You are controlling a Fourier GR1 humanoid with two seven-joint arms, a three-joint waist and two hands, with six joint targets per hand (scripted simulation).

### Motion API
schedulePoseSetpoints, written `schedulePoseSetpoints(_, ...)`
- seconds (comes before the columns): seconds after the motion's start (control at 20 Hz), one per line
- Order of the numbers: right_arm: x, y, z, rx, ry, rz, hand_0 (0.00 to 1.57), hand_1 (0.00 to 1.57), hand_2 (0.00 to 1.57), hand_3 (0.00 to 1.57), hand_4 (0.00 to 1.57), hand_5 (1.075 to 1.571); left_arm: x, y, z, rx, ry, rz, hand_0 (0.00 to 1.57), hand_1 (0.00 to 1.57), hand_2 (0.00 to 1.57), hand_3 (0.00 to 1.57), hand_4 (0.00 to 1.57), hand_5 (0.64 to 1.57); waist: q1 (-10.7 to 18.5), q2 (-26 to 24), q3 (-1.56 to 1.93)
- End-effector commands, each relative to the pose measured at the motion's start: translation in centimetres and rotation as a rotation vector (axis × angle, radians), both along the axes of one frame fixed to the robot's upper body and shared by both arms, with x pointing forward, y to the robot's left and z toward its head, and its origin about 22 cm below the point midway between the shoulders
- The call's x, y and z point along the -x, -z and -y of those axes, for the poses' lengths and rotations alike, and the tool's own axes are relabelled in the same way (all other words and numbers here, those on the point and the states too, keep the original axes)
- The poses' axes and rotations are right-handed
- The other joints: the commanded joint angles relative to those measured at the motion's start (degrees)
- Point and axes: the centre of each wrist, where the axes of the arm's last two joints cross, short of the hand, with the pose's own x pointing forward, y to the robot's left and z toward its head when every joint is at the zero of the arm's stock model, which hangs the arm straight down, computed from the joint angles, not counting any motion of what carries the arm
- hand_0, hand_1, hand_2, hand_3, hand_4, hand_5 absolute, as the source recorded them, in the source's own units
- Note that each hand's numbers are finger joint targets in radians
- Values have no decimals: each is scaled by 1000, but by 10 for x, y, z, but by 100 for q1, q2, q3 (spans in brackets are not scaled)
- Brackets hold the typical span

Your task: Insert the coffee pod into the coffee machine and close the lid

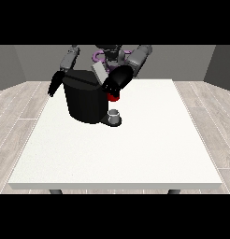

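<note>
Hand (112, 85) at the view's right touches machine (84, 100).

The coffee machine (85, 100) stands on the table (135, 149), far left; a cup (115, 114) just right.

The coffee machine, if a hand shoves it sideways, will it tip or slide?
The coffee machine looks broad and squat with a flat base on the table, so probably it slides rather than tips. Its bulk suggests it is fairly heavy and rigid.

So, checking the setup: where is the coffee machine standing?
In the front view, the coffee machine stands on the white table's far left part, before the robot.
</note>
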Motion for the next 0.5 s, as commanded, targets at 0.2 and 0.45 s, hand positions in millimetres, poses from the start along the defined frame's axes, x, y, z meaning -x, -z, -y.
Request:
schedulePoseSetpoints(0.2, 1, -10, 6, 9, 4, 3, 0, 0, 0, 0, 202, 1571, 0, 13, -21, -52, -53, 46, 0, 0, 668, 537, 0, 1571, -60, 63, -19)
schedulePoseSetpoints(0.45, 0, 2, -9, 0, 33, -20, 0, 0, 0, 0, 0, 1571, -1, 1, -5, -32, -36, 36, 0, 0, 555, 458, 0, 1571, 88, -38, -17)
